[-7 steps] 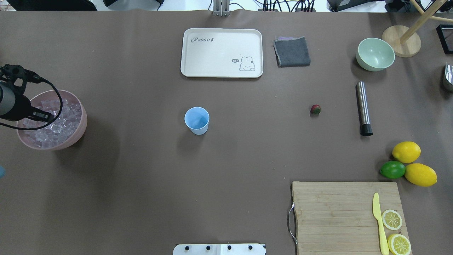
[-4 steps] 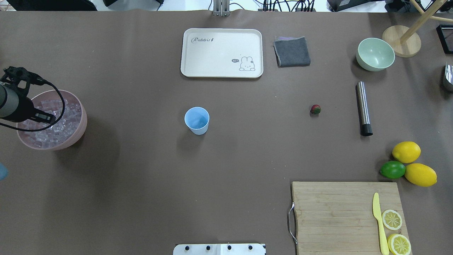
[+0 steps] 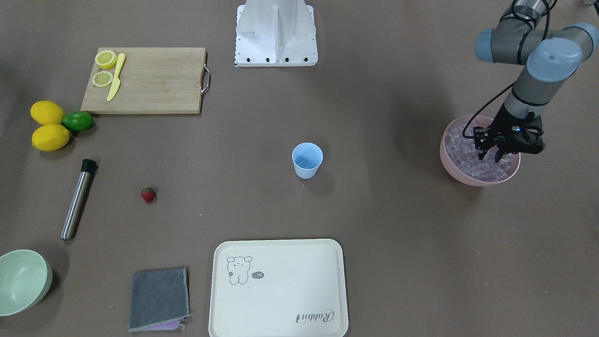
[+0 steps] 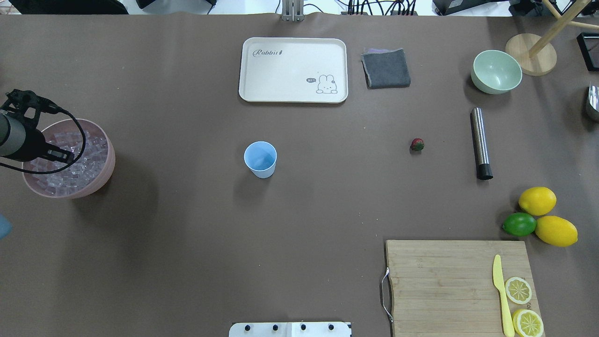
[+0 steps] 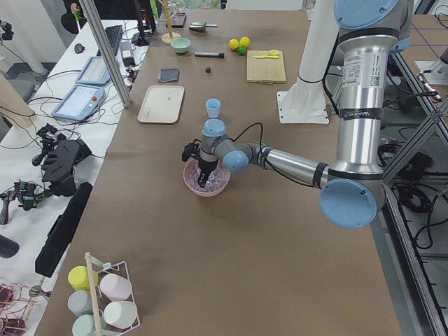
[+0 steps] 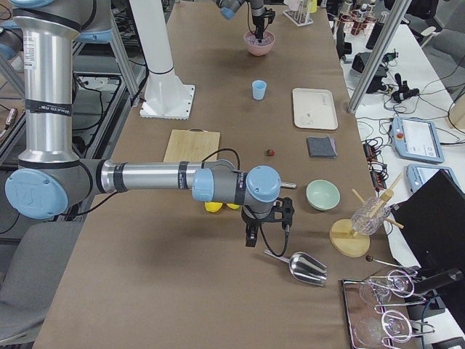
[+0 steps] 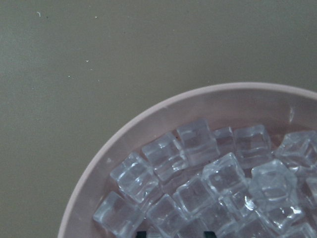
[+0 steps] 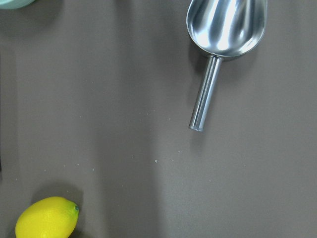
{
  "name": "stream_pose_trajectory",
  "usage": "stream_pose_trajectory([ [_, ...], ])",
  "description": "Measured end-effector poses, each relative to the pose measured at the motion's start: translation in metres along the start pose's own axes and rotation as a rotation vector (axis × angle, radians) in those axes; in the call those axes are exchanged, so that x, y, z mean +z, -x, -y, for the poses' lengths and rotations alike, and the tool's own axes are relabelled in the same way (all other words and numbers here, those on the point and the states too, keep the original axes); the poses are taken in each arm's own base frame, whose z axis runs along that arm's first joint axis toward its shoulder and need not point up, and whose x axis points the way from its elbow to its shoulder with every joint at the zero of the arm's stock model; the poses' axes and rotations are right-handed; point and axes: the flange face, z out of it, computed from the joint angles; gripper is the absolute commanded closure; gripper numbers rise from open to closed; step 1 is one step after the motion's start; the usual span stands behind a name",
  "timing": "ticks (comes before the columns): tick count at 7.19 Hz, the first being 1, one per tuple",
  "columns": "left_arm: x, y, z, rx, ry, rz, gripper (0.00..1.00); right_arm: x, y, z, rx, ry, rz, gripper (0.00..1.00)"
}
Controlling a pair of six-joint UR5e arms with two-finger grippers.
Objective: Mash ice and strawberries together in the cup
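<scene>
The left arm (image 3: 531, 86) comes in high, its forearm dropping steeply and the wrist turned straight down. Its left pincer (image 3: 490, 157) points downward with the two fingers (image 3: 482, 150) standing apart (the wrist view shows both dark tips with a clear gap between them). The right arm (image 6: 145, 177) stretches out level and low, wrist bent down, and the right pincer (image 6: 250, 238) hangs above the counter (image 6: 182, 291). Its jaws are wide open.

Open tabletop (image 4: 178, 187) lies between pink bowl (image 4: 110, 167) and cup (image 4: 263, 171).
</scene>
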Motion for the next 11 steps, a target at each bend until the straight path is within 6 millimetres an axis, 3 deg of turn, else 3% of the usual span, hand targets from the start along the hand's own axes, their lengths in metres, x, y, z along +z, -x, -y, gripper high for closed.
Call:
stream_pose_trajectory([
  [1,-0.002,-0.001,0.000,0.001,-0.003,-0.002,0.86,0.000,0.000,0.000,0.000,0.000,0.000,0.00],
  [2,-0.004,-0.001,-0.001,0.002,-0.006,-0.004,1.00,0.000,0.000,0.000,0.000,-0.001,0.000,0.00],
  [3,-0.006,-0.002,-0.001,0.003,-0.009,-0.006,1.00,0.000,0.000,0.000,0.000,-0.001,0.000,0.00],
  [5,-0.010,-0.003,0.000,0.005,-0.014,-0.009,0.28,0.000,0.000,0.000,0.000,-0.001,0.000,0.00],
  [6,-0.010,-0.003,-0.001,0.005,-0.012,-0.009,0.24,0.000,0.000,0.000,0.000,-0.001,0.000,0.00],
  [8,-0.011,-0.002,0.000,0.001,-0.012,-0.010,0.25,0.000,0.000,0.000,0.000,0.000,0.000,0.00],
  [9,-0.012,-0.001,-0.001,-0.003,-0.012,-0.008,0.34,0.000,0.000,0.000,0.000,0.000,0.000,0.00],
  [10,-0.013,0.001,-0.004,-0.007,-0.011,-0.007,0.50,0.000,0.000,0.000,0.000,0.000,0.000,0.00],
  [11,-0.016,0.004,-0.010,-0.010,-0.010,-0.005,0.56,0.000,0.001,0.001,-0.001,-0.001,0.000,0.00],
])
